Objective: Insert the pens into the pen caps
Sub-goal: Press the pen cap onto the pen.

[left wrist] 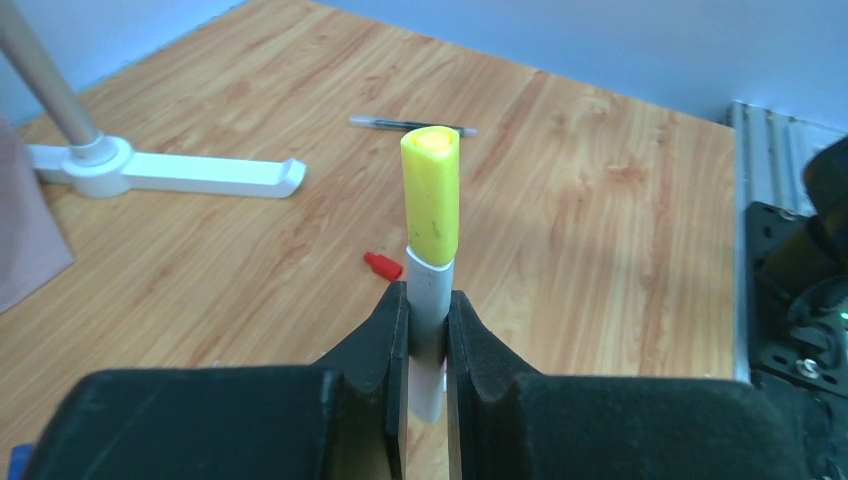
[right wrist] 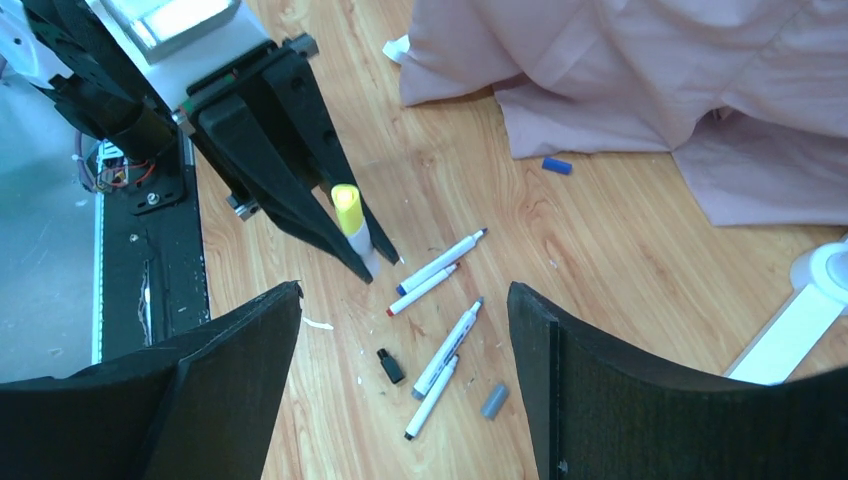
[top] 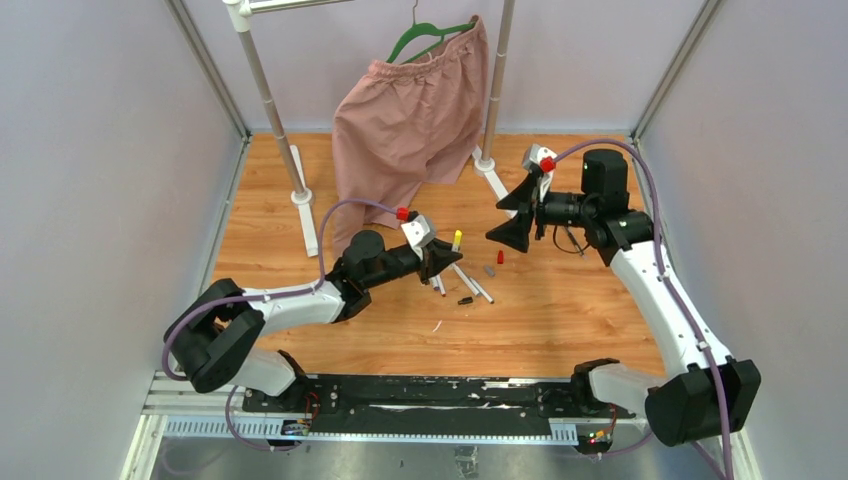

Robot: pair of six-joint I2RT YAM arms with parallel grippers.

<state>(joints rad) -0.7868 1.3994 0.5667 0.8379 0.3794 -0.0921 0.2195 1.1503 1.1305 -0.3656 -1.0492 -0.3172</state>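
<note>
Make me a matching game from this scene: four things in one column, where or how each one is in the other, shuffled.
1 yellow-capped pen
2 red cap
3 pink shorts
4 right gripper

A hanging from a green hanger
B open, holding nothing
C clamped in the left gripper
D lying loose on the wooden table

Pairs: 1-C, 2-D, 3-A, 4-B

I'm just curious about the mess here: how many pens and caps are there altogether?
Loose pens: 5
Pen in left gripper: 1
Loose caps, red, black, grey, blue: 4
Yellow cap on that pen: 1
Total: 11
</note>
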